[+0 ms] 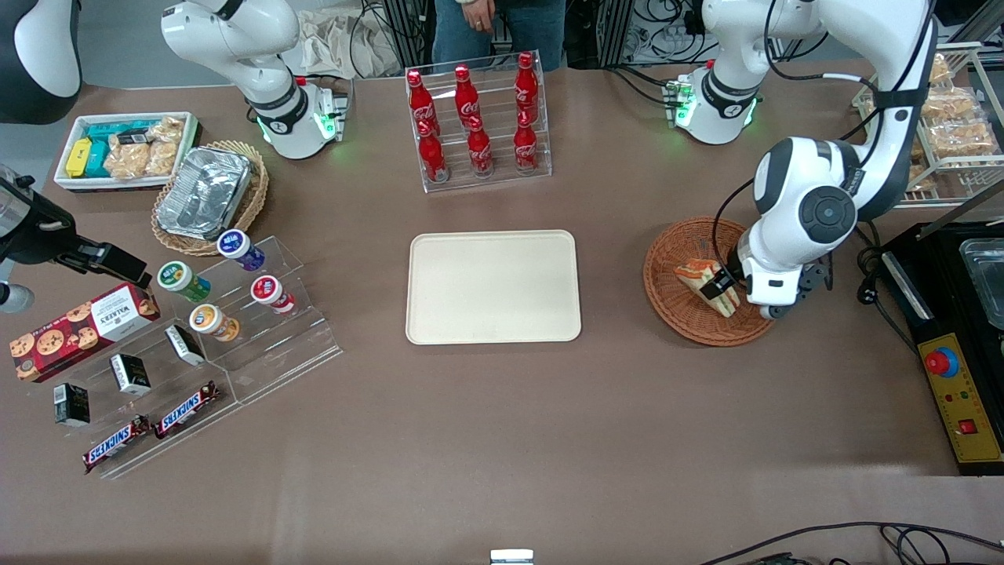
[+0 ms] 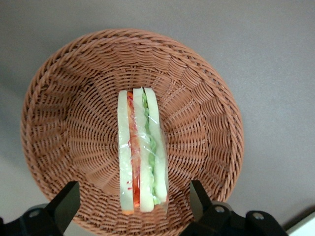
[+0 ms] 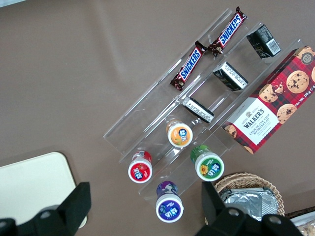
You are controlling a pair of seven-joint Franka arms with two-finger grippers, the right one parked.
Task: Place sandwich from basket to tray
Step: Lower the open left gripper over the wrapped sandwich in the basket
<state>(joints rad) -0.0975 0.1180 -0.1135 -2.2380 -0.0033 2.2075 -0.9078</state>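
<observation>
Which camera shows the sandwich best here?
The left wrist view: the sandwich lies in the basket, layers clear, between the open tool. The front view partly hides it under the arm; the right wrist view misses it.

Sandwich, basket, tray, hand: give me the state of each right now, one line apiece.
sandwich: on edge in the basket, not gripped.
basket: holds only the sandwich.
tray: bare, flat on the table.
hand: open, fingers either side of the sandwich, over the basket.
</observation>
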